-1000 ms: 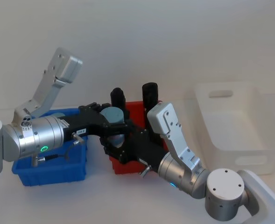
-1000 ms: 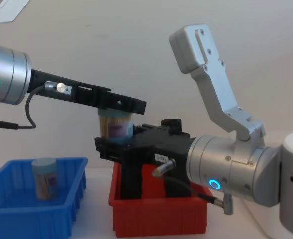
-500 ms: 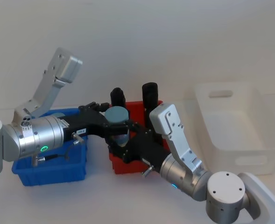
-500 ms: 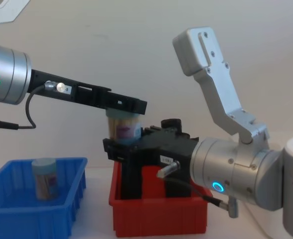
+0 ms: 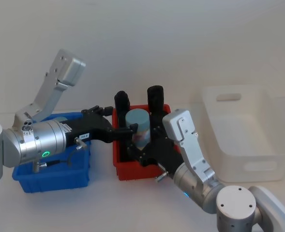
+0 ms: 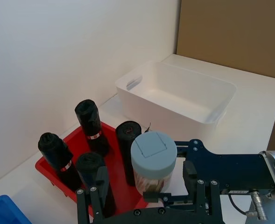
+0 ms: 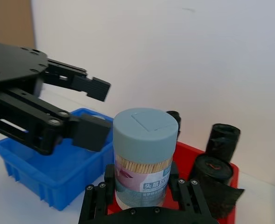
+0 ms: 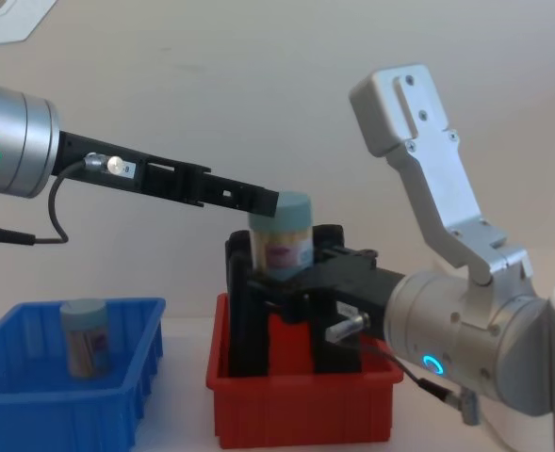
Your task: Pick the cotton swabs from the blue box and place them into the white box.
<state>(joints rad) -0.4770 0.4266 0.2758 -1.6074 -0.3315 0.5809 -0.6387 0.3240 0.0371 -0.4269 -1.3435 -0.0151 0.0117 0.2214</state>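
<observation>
Right pincer (image 8: 291, 270) clamps the swab jar (image 8: 282, 235) low on its body. Left pincer (image 7: 97, 111) gapes wide just beside it. White box (image 5: 261, 164) sits well apart. Swing too fast and the jar could tip into the red bin (image 8: 305, 414) below!

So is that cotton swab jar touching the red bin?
Apart. Chest view shows the cotton swab jar held by the right hand, clear above the red bin rim.

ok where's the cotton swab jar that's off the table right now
In the head view the cotton swab jar sits in the right gripper above the red bin, with the open left gripper just to its left.
</observation>
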